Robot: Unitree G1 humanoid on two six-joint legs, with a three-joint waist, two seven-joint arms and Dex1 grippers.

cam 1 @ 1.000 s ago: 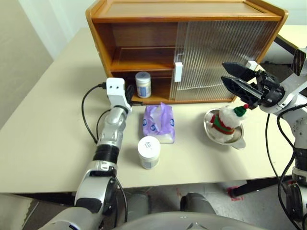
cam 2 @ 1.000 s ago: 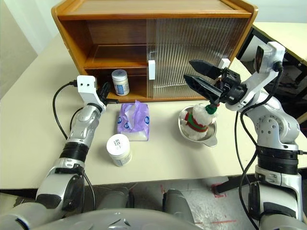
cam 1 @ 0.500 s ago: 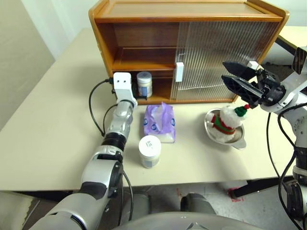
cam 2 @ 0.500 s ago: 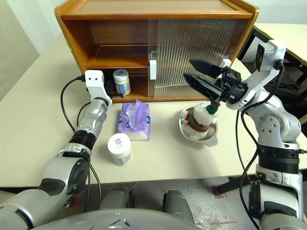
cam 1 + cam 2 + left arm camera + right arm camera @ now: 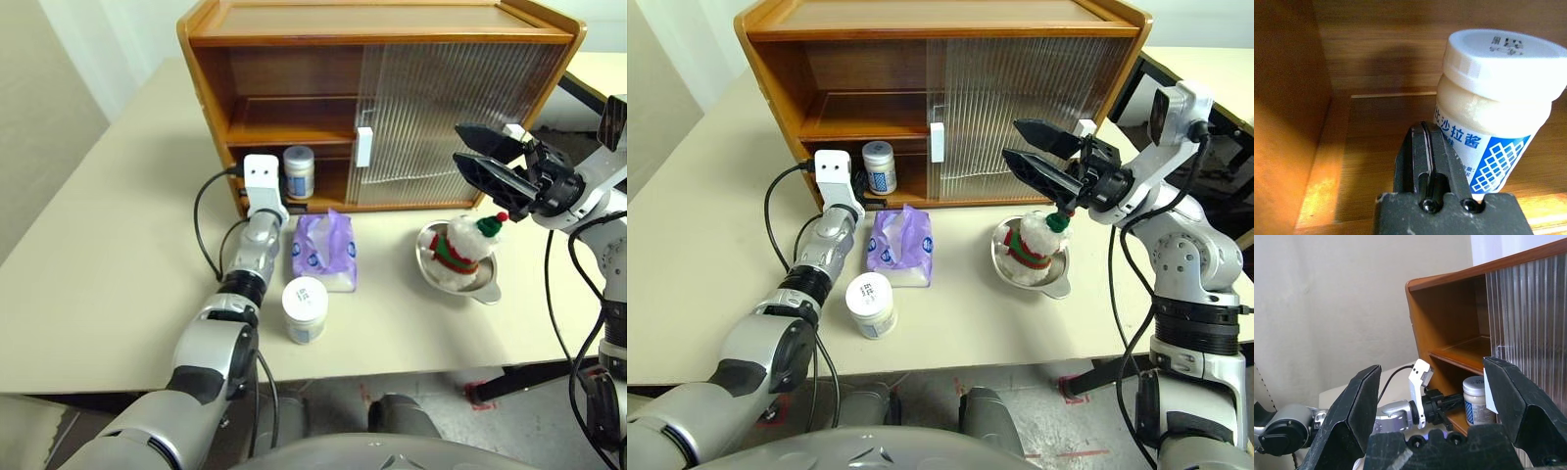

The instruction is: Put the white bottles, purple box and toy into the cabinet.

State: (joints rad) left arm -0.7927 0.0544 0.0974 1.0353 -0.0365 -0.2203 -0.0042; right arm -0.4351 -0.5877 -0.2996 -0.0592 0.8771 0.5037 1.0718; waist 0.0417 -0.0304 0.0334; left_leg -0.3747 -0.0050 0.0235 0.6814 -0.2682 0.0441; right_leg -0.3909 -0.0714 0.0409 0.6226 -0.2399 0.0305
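White bottles: one (image 5: 305,310) stands on the surface, nearest; the other (image 5: 298,172) is already on the cabinet's (image 5: 294,88) lower floor.
Left gripper (image 5: 1426,147): fingers pressed together, empty, beside the shelved bottle.
Right gripper (image 5: 482,161): fingers wide, poised above the toy (image 5: 460,250).

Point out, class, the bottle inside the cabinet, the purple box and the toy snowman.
bottle inside the cabinet (image 5: 298,172), left eye view, on its label.
purple box (image 5: 324,253), left eye view, on its top face.
toy snowman (image 5: 1030,244), right eye view, on its scarfed body.
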